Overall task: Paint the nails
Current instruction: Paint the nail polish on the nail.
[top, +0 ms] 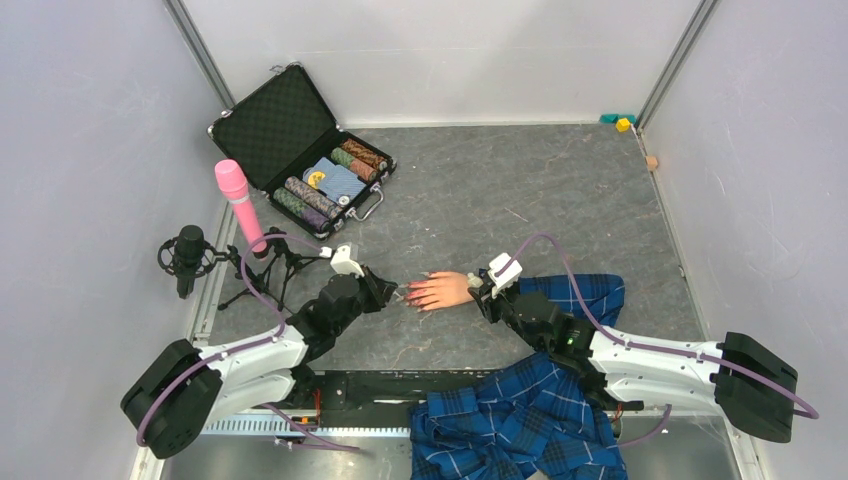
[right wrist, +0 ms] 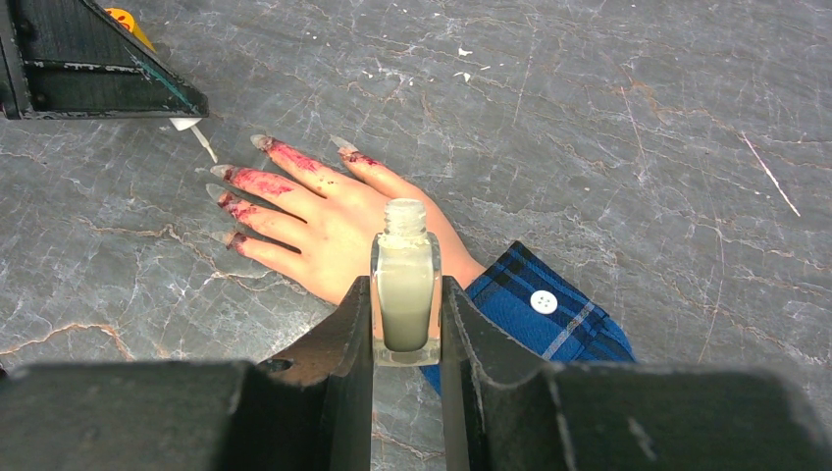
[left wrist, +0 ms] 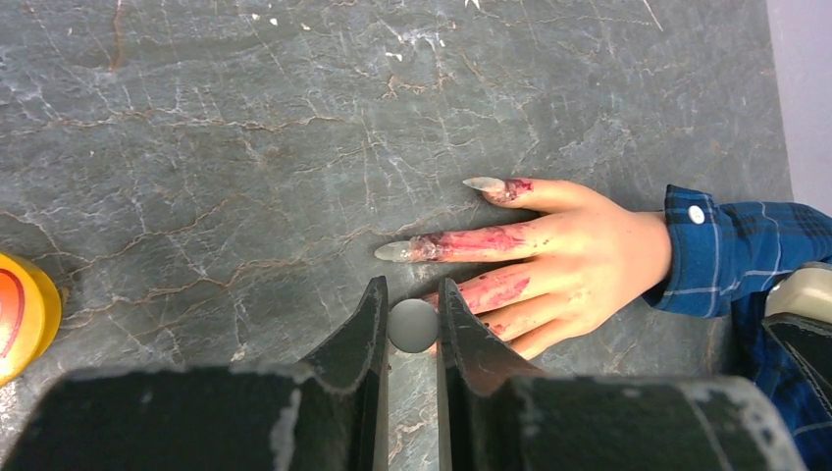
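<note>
the fake hand (left wrist: 589, 255) lies flat on the grey desk (left wrist: 245, 118), between the two arms. its long nails (left wrist: 392, 252) point at the left claw (left wrist: 412, 294), and the fingers have red smears. the left claw is pinching a small round cap (left wrist: 412, 326) with a thin brush (right wrist: 201, 140) just beside the nails. the right claw (right wrist: 405, 294) is pinching an open bottle (right wrist: 404, 260), held upright near the blue plaid sleeve (right wrist: 549, 314).
</note>
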Controlling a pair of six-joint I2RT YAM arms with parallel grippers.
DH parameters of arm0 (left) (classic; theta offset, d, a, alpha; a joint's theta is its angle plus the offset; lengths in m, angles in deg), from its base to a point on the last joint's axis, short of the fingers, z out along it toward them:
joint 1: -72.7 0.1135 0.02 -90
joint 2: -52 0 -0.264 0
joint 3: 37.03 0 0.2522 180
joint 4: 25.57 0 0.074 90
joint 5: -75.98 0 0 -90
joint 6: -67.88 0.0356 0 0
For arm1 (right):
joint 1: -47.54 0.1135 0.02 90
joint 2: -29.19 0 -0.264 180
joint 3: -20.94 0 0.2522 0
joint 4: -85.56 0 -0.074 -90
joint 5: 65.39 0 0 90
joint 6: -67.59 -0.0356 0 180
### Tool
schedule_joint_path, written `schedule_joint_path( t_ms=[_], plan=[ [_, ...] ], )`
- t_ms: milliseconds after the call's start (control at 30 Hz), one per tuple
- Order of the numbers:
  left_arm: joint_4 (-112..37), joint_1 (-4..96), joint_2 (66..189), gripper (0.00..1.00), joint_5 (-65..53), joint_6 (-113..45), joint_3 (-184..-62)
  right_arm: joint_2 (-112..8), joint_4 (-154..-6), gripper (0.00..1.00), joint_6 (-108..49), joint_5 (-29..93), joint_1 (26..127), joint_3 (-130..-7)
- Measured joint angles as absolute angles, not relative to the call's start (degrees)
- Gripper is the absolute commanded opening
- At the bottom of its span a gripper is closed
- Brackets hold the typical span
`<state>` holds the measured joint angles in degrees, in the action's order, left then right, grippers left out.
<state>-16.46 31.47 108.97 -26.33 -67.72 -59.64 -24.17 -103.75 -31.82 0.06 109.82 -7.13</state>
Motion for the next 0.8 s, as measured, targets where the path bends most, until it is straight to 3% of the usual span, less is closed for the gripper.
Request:
schedule_joint_path(
  t_ms=[800],
  plan=[
    [-16.61,31.47,111.97,0.02,-27.43,-67.7,-59.66,-24.17,-103.75,0.0,-31.84,0.06,109.75,-7.0]
  ],
)
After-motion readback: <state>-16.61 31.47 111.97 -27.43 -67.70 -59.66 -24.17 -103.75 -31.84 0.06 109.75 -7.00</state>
